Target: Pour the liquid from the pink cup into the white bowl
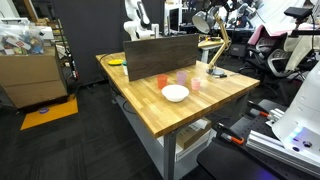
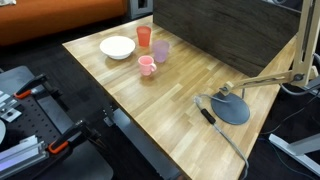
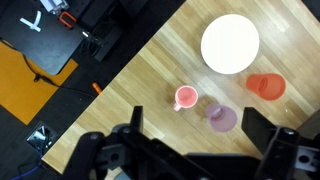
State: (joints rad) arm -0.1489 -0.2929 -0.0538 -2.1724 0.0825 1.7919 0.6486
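Wrist view: my gripper [image 3: 192, 128] spread wide, empty, above table [image 3: 150, 70]; pink cup [image 3: 186, 98] upright, near white bowl [image 3: 230, 43], not touching. Guessing light, thin, slick plastic; I'd pinch mid-wall, gently, keep level.

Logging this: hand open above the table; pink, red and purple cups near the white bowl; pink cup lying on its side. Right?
No. The pink cup stands upright; the wrist view looks down into its mouth. The rest holds: hand open above the table, red cup and purple cup with it near the white bowl.
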